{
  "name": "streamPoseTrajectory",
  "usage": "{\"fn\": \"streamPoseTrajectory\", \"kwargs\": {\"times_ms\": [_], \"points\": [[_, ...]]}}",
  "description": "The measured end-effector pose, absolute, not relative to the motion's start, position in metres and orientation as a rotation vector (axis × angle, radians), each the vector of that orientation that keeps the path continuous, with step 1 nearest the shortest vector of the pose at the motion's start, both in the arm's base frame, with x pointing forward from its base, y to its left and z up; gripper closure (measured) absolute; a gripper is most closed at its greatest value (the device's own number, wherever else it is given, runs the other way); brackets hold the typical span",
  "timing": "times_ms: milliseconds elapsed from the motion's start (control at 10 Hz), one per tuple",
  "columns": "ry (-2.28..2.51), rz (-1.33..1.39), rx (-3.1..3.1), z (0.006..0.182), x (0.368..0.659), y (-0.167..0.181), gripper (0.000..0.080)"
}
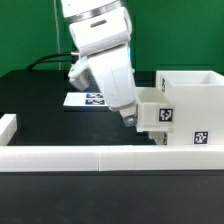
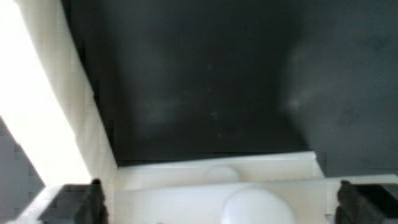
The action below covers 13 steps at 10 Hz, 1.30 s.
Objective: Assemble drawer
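A small white tray [image 1: 152, 116] with a black-and-white tag sticks out over the black table from the large white box-shaped shell [image 1: 196, 98] at the exterior view's right. My gripper [image 1: 129, 117] has come down slanted at the tray's left side. In the wrist view the gripper [image 2: 221, 206] is open. Its dark fingers [image 2: 75, 205] stand on either side of a white tray wall [image 2: 187, 180] that carries a rounded bump [image 2: 270, 200]. I cannot tell if the pads touch it. Another white wall [image 2: 63, 95] runs along a dark floor.
A low white border rail [image 1: 100, 158] runs along the table's front, with a short piece [image 1: 8, 127] at the exterior view's left. The marker board [image 1: 85, 99] lies flat behind the arm. A black cable curves across the back left.
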State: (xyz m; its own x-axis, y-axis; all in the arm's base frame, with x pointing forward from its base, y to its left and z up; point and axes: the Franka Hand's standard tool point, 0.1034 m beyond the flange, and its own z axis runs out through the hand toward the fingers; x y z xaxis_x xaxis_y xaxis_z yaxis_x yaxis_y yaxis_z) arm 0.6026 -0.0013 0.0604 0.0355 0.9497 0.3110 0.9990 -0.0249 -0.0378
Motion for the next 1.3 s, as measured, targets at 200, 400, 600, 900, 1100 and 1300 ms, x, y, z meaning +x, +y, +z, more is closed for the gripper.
{"fn": "streamPoseTrajectory", "kwargs": {"times_ms": [200,400,600,900,1100,1300], "points": [[-2.006,-0.28,-2.052,0.064,0.606,0.012,0.015],[-2.002,-0.254,-2.038,0.065,0.606,0.024,0.015],[-2.003,-0.245,-2.029,0.065,0.605,0.033,0.015],[-2.026,-0.215,-2.049,0.063,0.605,0.035,0.015],[-2.056,-0.202,-2.01,0.059,0.599,0.004,0.015],[-2.057,-0.201,-2.051,0.072,0.597,-0.037,0.015]]}}
